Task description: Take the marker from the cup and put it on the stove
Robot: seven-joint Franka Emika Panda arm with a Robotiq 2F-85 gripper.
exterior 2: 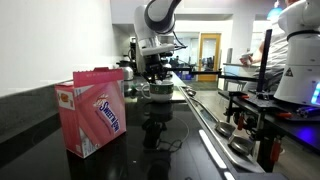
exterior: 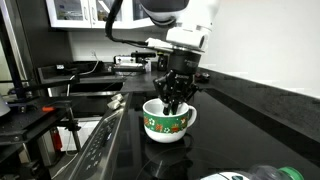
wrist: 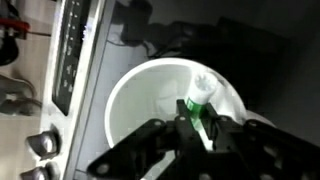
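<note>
Grasp step. Gripper down in cup; marker inside, near wall. Jaws narrow, flanking marker; can't tell if pinched. Next: confirm grip, lift straight up, carry to stove.

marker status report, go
Gripper down in the cup, fingers either side of the marker; grip unconfirmed. Marker in cup, not yet on stove. Nothing seen in the way.

opposing exterior views; wrist over cup
</note>
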